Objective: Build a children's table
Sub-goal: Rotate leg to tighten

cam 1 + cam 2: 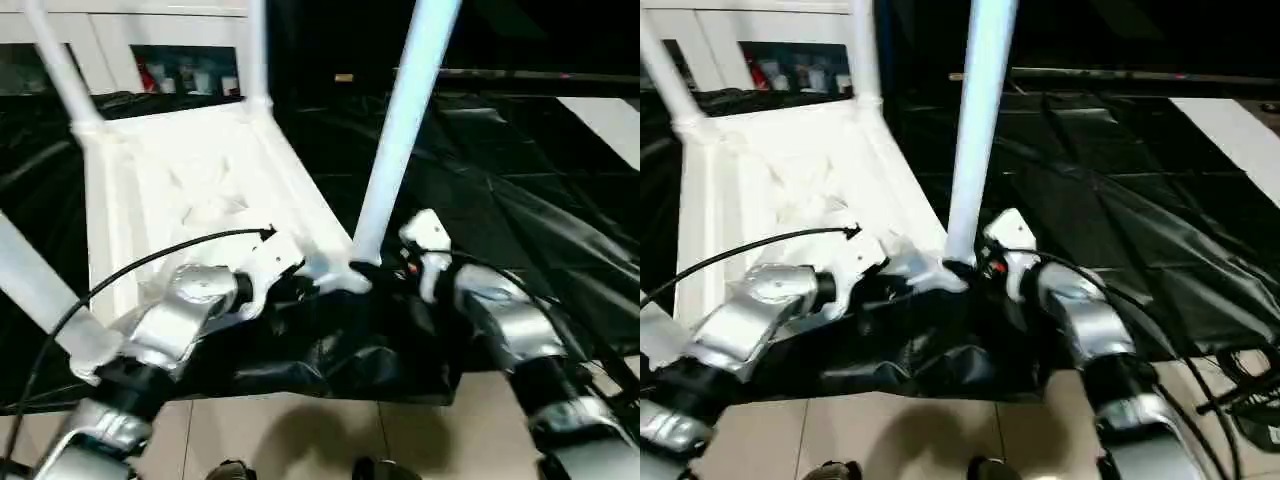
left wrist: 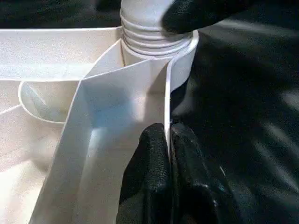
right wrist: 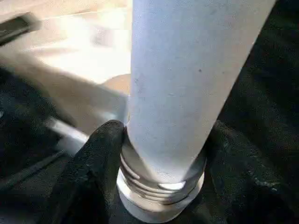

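On black sheeting, the tabletop (image 1: 200, 190) is lying underside up, three legs standing. Right gripper (image 3: 161, 158) is clasping the fourth leg (image 1: 400, 130), threads still showing above its socket; left gripper (image 2: 169, 154) is pinching the rim. Seating remains, probably.

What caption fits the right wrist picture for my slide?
Right gripper hugs the threaded base of a white leg standing in the tabletop corner socket.

Dim room, blown-out glare on white tabletop (image 1: 190, 190), motion blur, soft close-up wrist views
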### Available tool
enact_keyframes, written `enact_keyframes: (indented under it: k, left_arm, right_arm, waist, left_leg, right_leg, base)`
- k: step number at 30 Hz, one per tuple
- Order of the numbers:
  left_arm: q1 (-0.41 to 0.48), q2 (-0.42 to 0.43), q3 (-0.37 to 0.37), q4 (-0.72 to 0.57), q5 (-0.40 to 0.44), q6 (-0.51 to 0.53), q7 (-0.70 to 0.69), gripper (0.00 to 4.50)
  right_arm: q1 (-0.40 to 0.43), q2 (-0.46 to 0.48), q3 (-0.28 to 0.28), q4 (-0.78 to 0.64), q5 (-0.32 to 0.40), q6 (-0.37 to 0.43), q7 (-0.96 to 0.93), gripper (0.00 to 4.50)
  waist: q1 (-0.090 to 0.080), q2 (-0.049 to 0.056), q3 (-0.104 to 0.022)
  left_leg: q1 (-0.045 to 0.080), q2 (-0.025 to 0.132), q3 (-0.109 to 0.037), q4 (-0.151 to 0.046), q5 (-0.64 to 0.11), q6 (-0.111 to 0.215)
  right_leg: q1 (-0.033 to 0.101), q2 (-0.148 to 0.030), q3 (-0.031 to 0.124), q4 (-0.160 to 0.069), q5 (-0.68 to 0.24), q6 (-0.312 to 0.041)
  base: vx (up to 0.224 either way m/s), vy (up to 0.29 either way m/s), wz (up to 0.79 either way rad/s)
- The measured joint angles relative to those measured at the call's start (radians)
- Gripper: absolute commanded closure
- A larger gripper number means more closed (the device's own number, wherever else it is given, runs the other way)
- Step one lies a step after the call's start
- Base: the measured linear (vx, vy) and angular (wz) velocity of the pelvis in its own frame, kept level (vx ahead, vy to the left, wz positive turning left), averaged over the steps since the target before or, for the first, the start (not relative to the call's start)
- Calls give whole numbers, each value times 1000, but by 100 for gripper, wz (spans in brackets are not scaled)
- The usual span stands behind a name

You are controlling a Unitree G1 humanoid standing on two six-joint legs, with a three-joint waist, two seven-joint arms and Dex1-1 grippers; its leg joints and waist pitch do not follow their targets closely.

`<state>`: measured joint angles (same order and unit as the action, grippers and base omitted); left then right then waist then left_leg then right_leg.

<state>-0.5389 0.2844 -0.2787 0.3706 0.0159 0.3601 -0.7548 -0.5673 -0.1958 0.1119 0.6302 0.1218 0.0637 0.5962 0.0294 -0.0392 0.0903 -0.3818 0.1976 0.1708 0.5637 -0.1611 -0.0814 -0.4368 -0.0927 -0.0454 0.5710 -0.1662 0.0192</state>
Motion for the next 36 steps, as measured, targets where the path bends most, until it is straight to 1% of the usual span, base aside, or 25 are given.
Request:
enact_keyframes:
  k: [1, 3, 4, 5, 6, 7, 8, 9, 10, 11, 12, 13, 14, 15, 16, 17, 19, 21, 23, 27, 28, 32, 33, 34, 36]
  left_arm:
    - [-23, -34, 5, 34, 9, 11, 50, 450]
    - [-43, -70, 9, 66, 12, 18, 106, 450]
    - [-73, -109, 16, 118, 20, 18, 160, 450]
    - [-89, -131, 17, 144, 21, 17, 191, 450]
    - [-109, -156, 21, 180, 24, 15, 222, 450]
    - [-133, -180, 24, 217, 29, 9, 253, 450]
    - [-143, -188, 25, 237, 32, 3, 268, 450]
    - [-153, -197, 25, 255, 39, 1, 273, 450]
    - [-161, -201, 24, 264, 50, -5, 276, 450]
    - [-162, -198, 25, 264, 54, -18, 276, 450]
    - [-158, -196, 29, 268, 55, -30, 279, 450]
    - [-158, -192, 43, 272, 55, -39, 290, 450]
    - [-163, -192, 47, 272, 56, -40, 304, 450]
    - [-169, -190, 51, 269, 56, -41, 308, 450]
    - [-170, -190, 58, 262, 55, -49, 308, 450]
    - [-170, -184, 58, 262, 55, -62, 302, 450]
    - [-166, -162, 56, 258, 48, -84, 265, 450]
    - [-155, -143, 56, 245, 40, -105, 235, 450]
    - [-143, -122, 55, 225, 38, -119, 192, 450]
    - [-96, -57, 42, 146, 16, -133, 63, 450]
    - [-87, -32, 40, 134, 11, -141, 24, 450]
    - [-49, 19, 34, 85, -14, -163, -72, 450]
    - [-44, 30, 33, 80, -18, -165, -88, 450]
    - [-33, 42, 34, 65, -24, -169, -111, 450]
    - [-15, 62, 35, 41, -35, -170, -141, 450]
  right_arm:
    - [-14, 40, -27, 21, 1, 8, -91, 213]
    - [-26, 71, -42, 40, 1, 14, -178, 218]
    - [-44, 112, -66, 66, -6, 15, -264, 226]
    - [-59, 134, -74, 84, -11, 15, -313, 226]
    - [-76, 152, -84, 105, -16, 12, -360, 226]
    - [-99, 172, -96, 131, -22, 9, -414, 226]
    - [-107, 179, -99, 142, -26, 5, -434, 226]
    - [-106, 180, -104, 150, -32, -3, -442, 226]
    - [-110, 181, -109, 158, -32, -10, -443, 173]
    - [-115, 181, -113, 158, -30, -13, -438, 173]
    - [-114, 182, -114, 157, -25, -15, -423, 174]
    - [-107, 190, -112, 157, -14, -14, -391, 174]
    - [-97, 196, -111, 158, -9, -14, -375, 163]
    - [-90, 202, -104, 165, -8, -9, -363, 147]
    - [-84, 213, -103, 174, -7, -10, -354, 147]
    - [-86, 210, -103, 172, -7, -18, -350, 134]
    - [-84, 179, -90, 161, -7, -24, -297, 134]
    - [-75, 152, -79, 144, -7, -25, -256, 134]
    - [-52, 120, -62, 104, -12, -23, -208, 134]
    - [4, 4, -32, -37, -17, -9, -76, 134]
    - [23, -28, -29, -85, -14, 2, -38, 114]
    - [88, -105, -25, -200, 4, 45, 64, 95]
    - [101, -116, -25, -218, 6, 58, 81, 87]
    - [117, -134, -21, -244, 15, 71, 109, 66]
    - [138, -160, -16, -281, 27, 91, 138, 57]
  waist:
    - [-1, 2, 1]
    - [-2, 6, 1]
    - [-1, 12, 4]
    - [-2, 16, 7]
    - [-3, 22, 10]
    - [-3, 27, 16]
    - [11, 28, 22]
    - [18, 20, 25]
    - [36, -25, 16]
    - [41, -27, 18]
    - [54, -23, 16]
    - [59, -2, 9]
    - [55, 5, 5]
    - [52, 2, 4]
    - [50, 1, 5]
    - [50, 1, 5]
    - [49, 1, 5]
    - [51, 2, 5]
    - [55, 2, 5]
    - [62, 3, 7]
    - [64, 2, 7]
    - [63, 1, 8]
    - [62, 1, 8]
    - [61, 2, 9]
    - [61, 2, 9]
  left_leg:
    - [0, 0, -2, -2, 0, 0]
    - [0, 1, -7, -8, 0, 0]
    - [0, 1, -14, -10, 0, 0]
    - [1, 2, -16, -12, 0, 0]
    - [2, 4, -17, -13, 0, 0]
    - [7, 6, -15, -17, 0, 0]
    - [6, 8, -7, -24, 0, 0]
    - [11, 9, 16, -28, 0, 0]
    - [25, 6, 58, -29, 0, 0]
    - [23, 3, 54, -12, -12, 6]
    - [23, -1, 28, 8, -35, 24]
    - [22, -9, -13, 4, -23, 5]
    - [21, -8, -19, -5, -10, -12]
    - [14, -6, -22, -4, 7, -15]
    - [9, -3, -22, 2, 8, -14]
    - [7, -2, -19, -2, 8, -14]
    - [5, -2, -15, -8, 8, -14]
    - [4, 2, -12, -10, 8, -13]
    - [2, 9, -3, -10, 8, -13]
    - [-1, 10, 1, -9, 7, -11]
    - [-2, 10, 1, -9, 7, -11]
    - [-2, 9, 2, -9, 6, -10]
    - [-2, 9, 2, -9, 6, -11]
    - [-2, 9, 3, -9, 6, -11]
    - [-2, 10, 3, -9, 6, -11]
  right_leg:
    - [1, 0, -4, -8, 0, 0]
    - [7, -5, -21, -29, 0, 0]
    - [16, -4, -29, -44, 0, 0]
    - [21, -3, -36, -54, 0, 0]
    - [29, -4, -46, -64, 0, 0]
    - [37, -4, -56, -67, -6, -6]
    - [37, -6, -54, -32, -23, -23]
    - [37, -13, -44, 46, -55, -45]
    - [41, -17, 2, 89, -78, -8]
    - [28, -20, 5, 92, -76, -3]
    - [28, -19, -1, 86, -76, -3]
    - [31, -17, -21, 76, -76, -3]
    - [28, -13, -25, 71, -70, -8]
    - [25, -6, -23, 65, -45, -10]
    - [20, 1, -19, 59, -24, -17]
    - [18, 1, -18, 55, -21, -20]
    - [17, 1, -19, 49, -20, -21]
    - [17, 3, -21, 44, -20, -21]
    - [17, 4, -22, 41, -20, -21]
    - [16, 3, -21, 38, -21, -20]
    - [16, 3, -22, 38, -21, -20]
    - [17, 2, -20, 37, -21, -19]
    - [17, 2, -20, 37, -21, -19]
    - [17, 2, -20, 37, -21, -19]
    - [17, 2, -20, 37, -22, -19]
  base:
    - [0, 0, 0]
    - [0, 0, 0]
    - [0, 0, 0]
    - [0, 0, 0]
    - [0, 0, 0]
    - [0, 0, 0]
    - [0, 0, 0]
    - [-68, -27, 14]
    - [32, -131, 18]
    - [32, -131, 18]
    - [141, -94, -21]
    - [109, 24, -36]
    - [120, 11, -41]
    - [55, 13, -15]
    - [0, 0, 0]
    - [0, 0, 0]
    - [0, 0, 0]
    - [0, 0, 0]
    - [0, 0, 0]
    - [0, 0, 0]
    - [0, 0, 0]
    - [0, 0, 0]
    - [0, 0, 0]
    - [0, 0, 0]
    - [0, 0, 0]
